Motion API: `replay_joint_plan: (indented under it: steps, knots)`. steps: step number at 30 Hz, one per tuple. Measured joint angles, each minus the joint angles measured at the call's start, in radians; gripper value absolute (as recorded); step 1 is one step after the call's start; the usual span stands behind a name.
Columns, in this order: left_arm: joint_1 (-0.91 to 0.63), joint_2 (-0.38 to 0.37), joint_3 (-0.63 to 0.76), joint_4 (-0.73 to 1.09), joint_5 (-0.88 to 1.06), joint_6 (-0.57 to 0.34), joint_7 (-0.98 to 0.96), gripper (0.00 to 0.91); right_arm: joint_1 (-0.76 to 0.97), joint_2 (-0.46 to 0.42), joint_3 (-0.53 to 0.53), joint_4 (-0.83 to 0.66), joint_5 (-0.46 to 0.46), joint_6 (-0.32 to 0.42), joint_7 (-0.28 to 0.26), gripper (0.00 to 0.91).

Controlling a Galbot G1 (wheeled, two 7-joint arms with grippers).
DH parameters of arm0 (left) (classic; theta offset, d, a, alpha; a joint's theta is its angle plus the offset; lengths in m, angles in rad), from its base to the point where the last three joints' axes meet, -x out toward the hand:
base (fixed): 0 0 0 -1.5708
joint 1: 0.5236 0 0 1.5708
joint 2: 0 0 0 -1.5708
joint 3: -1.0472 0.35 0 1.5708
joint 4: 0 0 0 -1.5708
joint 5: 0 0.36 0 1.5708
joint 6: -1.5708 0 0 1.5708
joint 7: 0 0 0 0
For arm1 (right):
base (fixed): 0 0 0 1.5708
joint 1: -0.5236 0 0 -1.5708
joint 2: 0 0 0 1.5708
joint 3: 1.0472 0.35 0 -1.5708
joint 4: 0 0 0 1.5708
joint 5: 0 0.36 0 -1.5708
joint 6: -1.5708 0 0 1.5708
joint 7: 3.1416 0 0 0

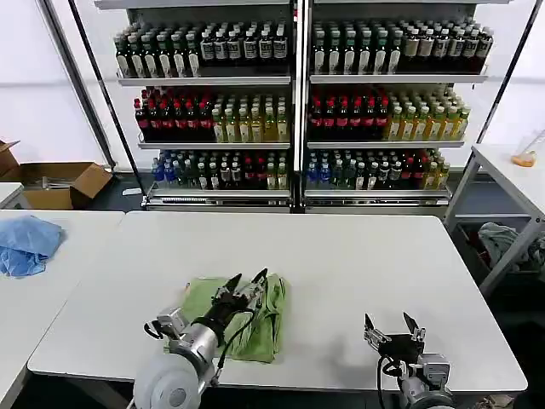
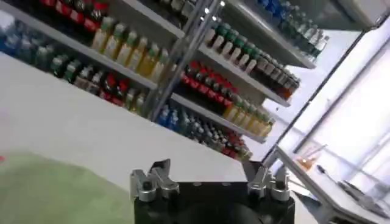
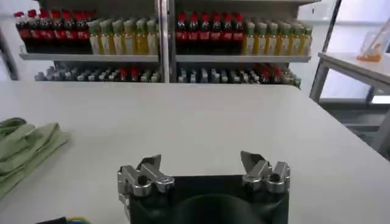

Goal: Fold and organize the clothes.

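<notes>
Because the light green polo shirt (image 1: pixel 247 319) already lies as a compact folded bundle on the near-left part of the white table (image 1: pixel 341 264), the relation that matters is how it sits against the two grippers. In the head view the left gripper (image 1: pixel 248 279) hangs directly over the bundle's far edge, fingers spread with nothing between them; whether the tips touch the fabric cannot be told. The left wrist view agrees: jaws apart, green cloth (image 2: pixel 55 192) low and to one side of them, bare tabletop ahead. The bundle's long axis runs roughly across in front of the robot, a little longer that way than near-to-far, with the thicker rolled fold along its right edge. The right gripper (image 1: pixel 392 325) sits low over bare table near the front edge, well apart from the shirt, its fingers also spread and empty. In the right wrist view the folded shirt (image 3: pixel 24 149) lies off to the robot's left of those jaws, layered edges facing them, with open table between. Judgement: the left arm is clearly the nearer and is placed to press, tidy or lift the bundle from above; the right would need to travel sideways across the table to reach it. Folding looks largely complete; what seems left is squaring or placing the bundle.
</notes>
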Motion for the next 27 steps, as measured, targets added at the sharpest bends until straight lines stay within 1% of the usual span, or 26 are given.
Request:
replay_joint_plan:
  steps: [5, 10, 20, 27]
  knots:
    - [0.051, 0.035, -0.094, 0.007, 0.069, -0.001, 0.008, 0.907, 0.007, -0.004, 0.001, -0.005, 0.002, 0.002, -0.002, 0.907]
    - [0.092, 0.046, -0.165, 0.044, 0.127, -0.004, 0.009, 0.907, 0.010, -0.004, 0.002, -0.009, 0.002, 0.002, -0.002, 0.907]
    - [0.115, 0.036, -0.218, 0.136, 0.174, -0.010, 0.022, 0.907, 0.010, -0.002, 0.005, -0.013, 0.002, 0.003, -0.001, 0.907]
    - [0.123, 0.016, -0.235, 0.184, 0.128, 0.000, 0.028, 0.907, 0.006, -0.002, 0.006, -0.010, 0.001, 0.002, 0.000, 0.907]
